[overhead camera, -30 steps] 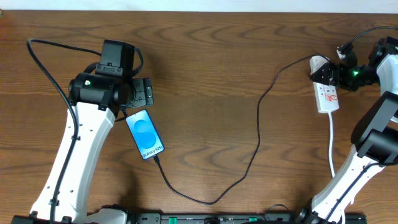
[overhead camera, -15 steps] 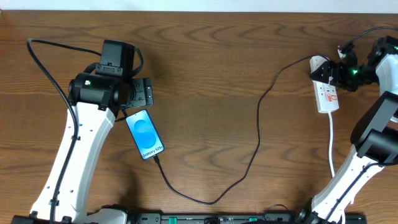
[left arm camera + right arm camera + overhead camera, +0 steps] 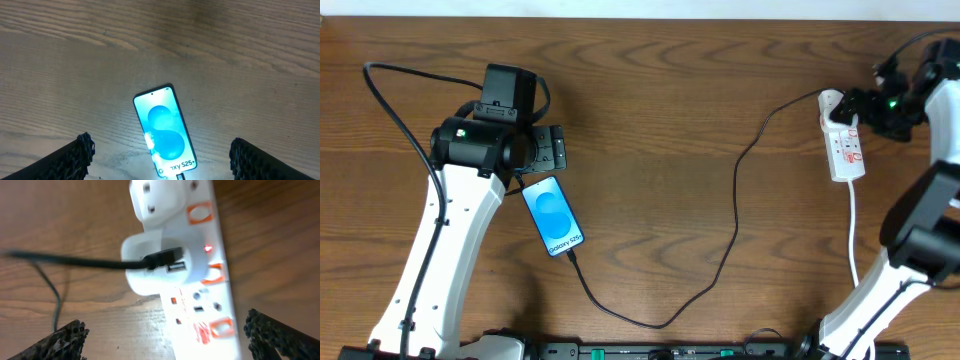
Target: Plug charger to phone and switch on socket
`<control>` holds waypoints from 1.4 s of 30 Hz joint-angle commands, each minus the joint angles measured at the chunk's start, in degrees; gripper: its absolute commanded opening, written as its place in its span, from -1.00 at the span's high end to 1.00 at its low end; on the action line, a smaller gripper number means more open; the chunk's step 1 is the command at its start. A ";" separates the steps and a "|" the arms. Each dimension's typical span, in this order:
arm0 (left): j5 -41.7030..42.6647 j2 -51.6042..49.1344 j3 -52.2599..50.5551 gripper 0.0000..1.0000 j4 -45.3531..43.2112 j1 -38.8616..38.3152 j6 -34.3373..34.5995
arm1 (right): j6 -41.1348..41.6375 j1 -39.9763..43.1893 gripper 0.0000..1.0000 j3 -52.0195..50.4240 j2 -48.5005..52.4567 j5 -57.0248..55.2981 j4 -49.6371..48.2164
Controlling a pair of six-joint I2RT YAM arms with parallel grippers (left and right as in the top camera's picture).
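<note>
The phone (image 3: 552, 215) lies face up on the table, blue screen lit; it also shows in the left wrist view (image 3: 164, 132). The black charger cable (image 3: 725, 255) runs from the phone's lower end (image 3: 177, 176) in a loop to a white adapter (image 3: 160, 262) seated in the socket strip (image 3: 845, 148). A small red light (image 3: 206, 247) glows on the strip (image 3: 210, 315). My left gripper (image 3: 546, 150) (image 3: 161, 152) is open above the phone's top end. My right gripper (image 3: 858, 106) (image 3: 167, 337) is open and empty, just above the strip's top end.
The strip's white cord (image 3: 853, 235) runs down toward the front edge beside the right arm's base. The left arm's own black cable (image 3: 395, 110) loops over the table's left side. Brown wood tabletop (image 3: 660, 110) lies between the arms.
My right gripper has drawn back to the right and slightly up, off the strip's top end. The left arm, phone and cable have not moved.
</note>
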State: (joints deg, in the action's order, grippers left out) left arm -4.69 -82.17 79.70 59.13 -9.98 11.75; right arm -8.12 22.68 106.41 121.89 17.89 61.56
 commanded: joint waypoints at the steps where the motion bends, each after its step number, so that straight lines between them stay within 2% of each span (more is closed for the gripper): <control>1: -0.92 0.79 1.05 -0.77 0.17 -0.13 -0.74 | 1.70 -0.07 -0.99 0.11 -7.76 -3.02 0.02; 16: -0.92 0.79 1.05 -0.78 0.20 -0.13 -0.74 | 3.37 -2.51 -0.99 0.09 -27.65 -4.26 2.78; 42: -0.92 0.79 1.05 -0.77 0.17 -0.13 -0.74 | 3.37 -2.49 -0.99 0.07 -28.55 -4.26 2.78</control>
State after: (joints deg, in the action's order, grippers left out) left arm -4.69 -82.17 79.70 59.13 -9.98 11.75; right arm -5.41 20.36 106.41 93.36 14.04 64.25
